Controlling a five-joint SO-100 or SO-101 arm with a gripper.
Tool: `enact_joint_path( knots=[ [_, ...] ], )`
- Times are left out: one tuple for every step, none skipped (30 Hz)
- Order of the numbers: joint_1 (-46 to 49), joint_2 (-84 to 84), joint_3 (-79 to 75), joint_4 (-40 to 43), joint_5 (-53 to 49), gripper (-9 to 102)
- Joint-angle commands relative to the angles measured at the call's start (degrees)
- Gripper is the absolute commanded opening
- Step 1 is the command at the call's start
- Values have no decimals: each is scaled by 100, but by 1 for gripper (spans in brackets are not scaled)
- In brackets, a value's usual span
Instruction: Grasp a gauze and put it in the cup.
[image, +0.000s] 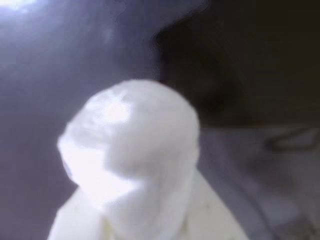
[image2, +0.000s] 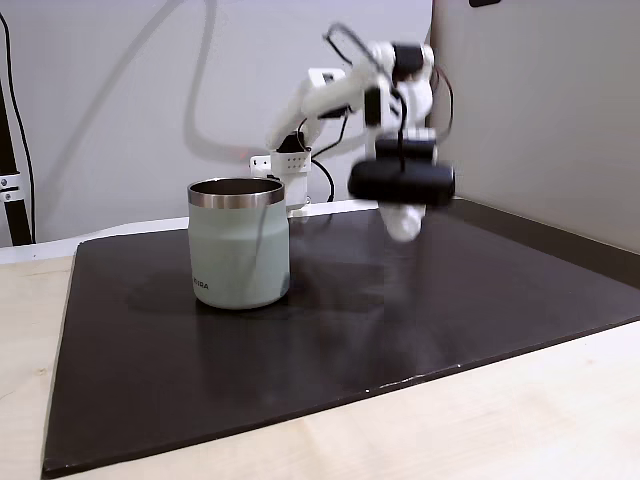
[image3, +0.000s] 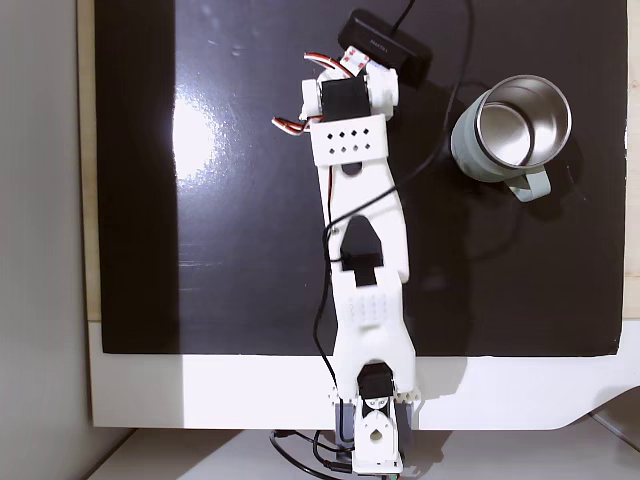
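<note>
The gauze (image: 131, 142) is a soft white roll close to the lens in the wrist view, with white fingers (image: 75, 220) pressed against its lower part. In a fixed view my gripper (image2: 403, 212) hangs blurred above the black mat, shut on the gauze (image2: 405, 228), which shows as a white lump under the dark wrist block. The pale green cup (image2: 240, 255) with a steel rim stands upright to the left of the gripper, clearly apart from it. From above, the cup (image3: 470, 155) sits at the upper right, right of the arm's tip, and its inside looks bare.
A black mat (image2: 400, 330) covers the pale wooden table (image2: 520, 420). The white arm (image3: 365, 230) stretches up the middle of the top-down view from its base (image3: 372, 430) at the bottom edge. Cables (image3: 440, 70) trail between the arm and the cup. A grey wall panel (image2: 560, 110) stands on the right.
</note>
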Motion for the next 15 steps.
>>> enact_joint_path(
  knots=[
    [176, 1450, 211, 26, -141, 0],
    [229, 1714, 299, 26, -193, 0],
    [290, 1951, 343, 26, -229, 0],
    [369, 2162, 387, 26, -281, 0],
    [457, 2364, 404, 26, -334, 0],
    [554, 2531, 404, 26, -378, 0],
    [650, 2689, 404, 26, -431, 0],
    [756, 2812, 404, 26, -501, 0],
    [861, 2909, 404, 26, -562, 1],
    [958, 2979, 396, 26, -615, 1],
    [1072, 3023, 369, 26, -650, 1],
    [1178, 3032, 325, 26, -659, 1],
    [1292, 3032, 281, 26, -659, 1],
    [1415, 3032, 237, 18, -659, 0],
    [1556, 3032, 211, 18, -668, 0]
  ],
)
